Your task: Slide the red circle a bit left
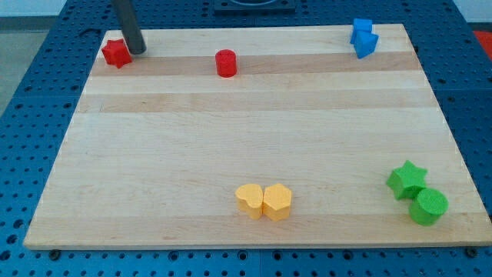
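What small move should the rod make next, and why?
Probably swing my tip around to the view's right of the red circle. It now sits beside the red star, on the circle's left, so it cannot push leftward from there.

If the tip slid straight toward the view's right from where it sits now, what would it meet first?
Probably the red circle. My tip sits just right of the red star, and the circle lies slightly lower, so it might clip only its upper edge or pass above.

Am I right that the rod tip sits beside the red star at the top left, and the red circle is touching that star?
Not quite. In the camera view my tip is beside the red star, but the red circle stands apart from it, farther toward the view's right.
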